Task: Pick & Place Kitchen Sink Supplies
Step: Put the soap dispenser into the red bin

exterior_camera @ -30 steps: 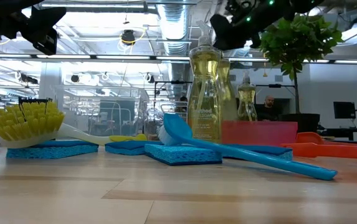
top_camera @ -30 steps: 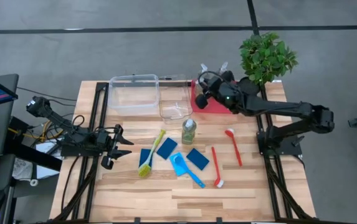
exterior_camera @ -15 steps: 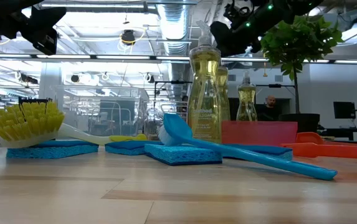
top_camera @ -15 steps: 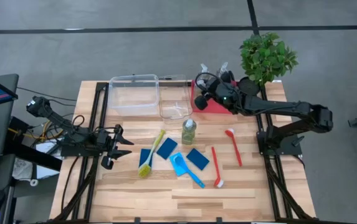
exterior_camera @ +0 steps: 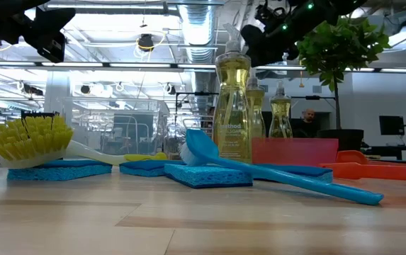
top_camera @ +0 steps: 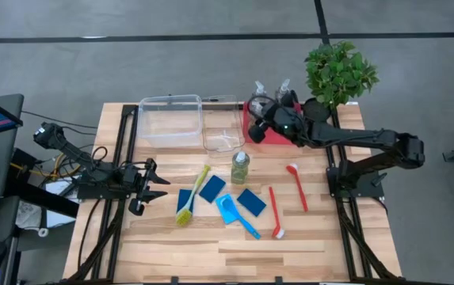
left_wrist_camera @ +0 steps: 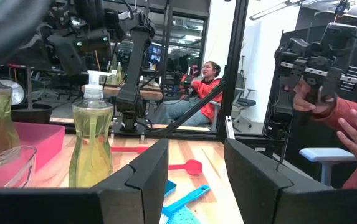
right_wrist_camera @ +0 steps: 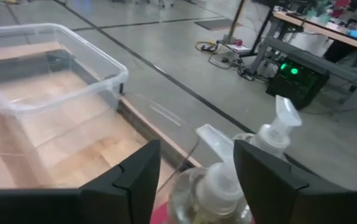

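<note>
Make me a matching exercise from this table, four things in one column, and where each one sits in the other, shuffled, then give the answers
Things:
1. potted plant
2. green brush
3. large clear bin
4. lone pump bottle

Places:
A. mid-table, standing just before the small clear bin
B. far right corner
C. far side, left of the small clear bin
D. lying left of the blue brush, its bristle head on a blue sponge

Pairs: 1-B, 2-D, 3-C, 4-A

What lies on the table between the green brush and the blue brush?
A blue sponge lies between the green brush and the blue brush; the high view shows this.
</note>
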